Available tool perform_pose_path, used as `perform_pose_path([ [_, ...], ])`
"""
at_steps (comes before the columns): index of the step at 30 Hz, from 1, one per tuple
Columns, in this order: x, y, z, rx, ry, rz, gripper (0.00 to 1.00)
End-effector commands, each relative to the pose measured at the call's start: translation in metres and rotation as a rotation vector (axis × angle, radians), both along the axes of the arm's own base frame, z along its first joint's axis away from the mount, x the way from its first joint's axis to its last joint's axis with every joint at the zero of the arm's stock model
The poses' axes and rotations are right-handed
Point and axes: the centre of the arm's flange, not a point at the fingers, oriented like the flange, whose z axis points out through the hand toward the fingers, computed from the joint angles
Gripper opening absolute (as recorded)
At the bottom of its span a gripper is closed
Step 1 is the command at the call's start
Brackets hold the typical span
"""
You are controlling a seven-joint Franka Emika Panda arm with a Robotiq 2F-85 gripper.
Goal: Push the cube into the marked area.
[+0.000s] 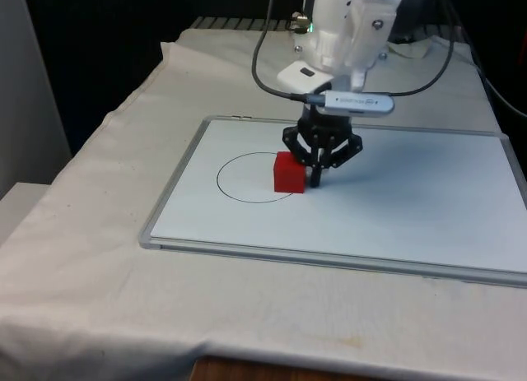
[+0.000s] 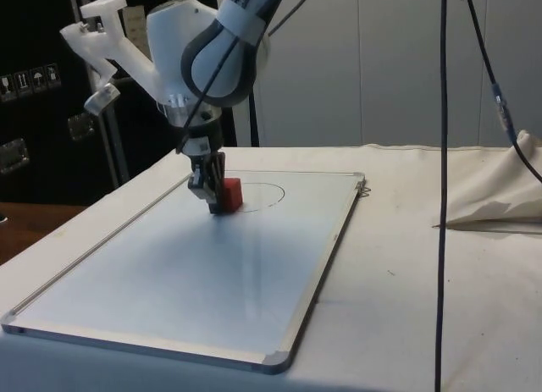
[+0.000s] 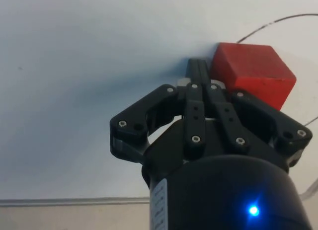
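Note:
A red cube [image 1: 289,172] stands on the whiteboard [image 1: 412,200], across the edge of a black drawn circle [image 1: 239,177] on the side toward the front view's right. My black gripper [image 1: 316,180] is shut, its tips down on the board and pressed against the cube's side away from the circle. The side view has the cube [image 2: 230,193] right next to the gripper [image 2: 209,201], with the circle [image 2: 267,195] beyond it. From the wrist, the closed fingers [image 3: 198,73] touch the cube [image 3: 253,73] beside the circle's line [image 3: 278,20].
The whiteboard's metal frame [image 1: 173,188] lies on the white cloth [image 1: 82,257]. Black cables [image 2: 442,104] hang at the table's side, above a fold of cloth [image 2: 500,197]. Most of the board [image 2: 195,273] is bare.

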Motion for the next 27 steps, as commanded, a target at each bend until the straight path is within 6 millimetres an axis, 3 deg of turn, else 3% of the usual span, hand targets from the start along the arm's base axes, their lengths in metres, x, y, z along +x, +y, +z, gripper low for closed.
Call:
perform_pose_path([
  [1, 0.002, -0.007, 0.0, -0.017, 0.006, -0.001, 0.0],
  [10, 0.005, -0.028, 0.001, -0.061, 0.011, -0.007, 0.0],
  [17, 0.006, -0.028, 0.001, -0.065, 0.009, -0.014, 0.0],
  [27, 0.008, -0.007, 0.013, -0.039, -0.026, -0.018, 0.0],
])
